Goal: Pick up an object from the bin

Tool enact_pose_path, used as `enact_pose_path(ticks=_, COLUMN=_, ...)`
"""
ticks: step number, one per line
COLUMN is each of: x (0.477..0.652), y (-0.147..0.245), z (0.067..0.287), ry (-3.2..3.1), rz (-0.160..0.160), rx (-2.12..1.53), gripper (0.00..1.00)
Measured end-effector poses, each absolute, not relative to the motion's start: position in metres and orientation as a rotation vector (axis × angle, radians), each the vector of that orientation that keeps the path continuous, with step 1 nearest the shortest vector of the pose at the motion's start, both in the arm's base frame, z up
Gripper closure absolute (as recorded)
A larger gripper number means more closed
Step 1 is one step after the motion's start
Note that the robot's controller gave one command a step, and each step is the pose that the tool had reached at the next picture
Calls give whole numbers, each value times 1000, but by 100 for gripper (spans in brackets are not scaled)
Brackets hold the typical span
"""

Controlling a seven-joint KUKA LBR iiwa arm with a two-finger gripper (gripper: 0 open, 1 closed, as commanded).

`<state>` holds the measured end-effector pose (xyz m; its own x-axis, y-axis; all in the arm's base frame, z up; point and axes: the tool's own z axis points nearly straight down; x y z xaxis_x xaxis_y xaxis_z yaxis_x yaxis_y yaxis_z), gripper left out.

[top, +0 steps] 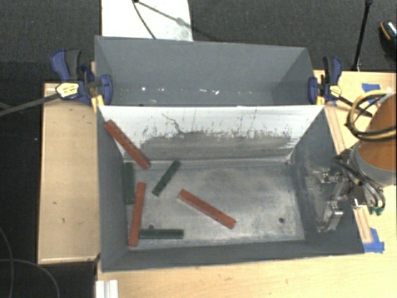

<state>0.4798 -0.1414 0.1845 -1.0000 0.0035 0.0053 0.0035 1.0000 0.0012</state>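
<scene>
My gripper [330, 208] hangs over the bin's sloping right wall, with no loose thing under it. The nearest thing is a long red bar [206, 208], lying at a slant on the bin floor near the middle, well to the left of the gripper. Further left a short dark green bar [165, 177] lies tilted on the floor.
Along the left side lie a red bar [126, 144] leaning up the back wall, an upright red bar [136, 213], a dark green bar [128, 182] beside it, and another dark green bar [161, 233] by the front wall. The arm comes in from the right.
</scene>
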Motion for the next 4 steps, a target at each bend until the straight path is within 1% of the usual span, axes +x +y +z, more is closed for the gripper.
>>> enact_pose_path(ticks=1, x=482, y=-67, z=161, ry=-3132, rz=-5, rx=252, gripper=0)
enact_pose_path(ticks=2, x=477, y=13, z=144, ry=-3122, rz=-6, rx=336, gripper=0)
enact_pose_path(ticks=3, x=510, y=55, z=69, ry=-3138, rz=-4, rx=55, gripper=0)
enact_pose_path(ticks=4, x=511, y=54, z=70, ry=-3140, rz=0, rx=63, gripper=100)
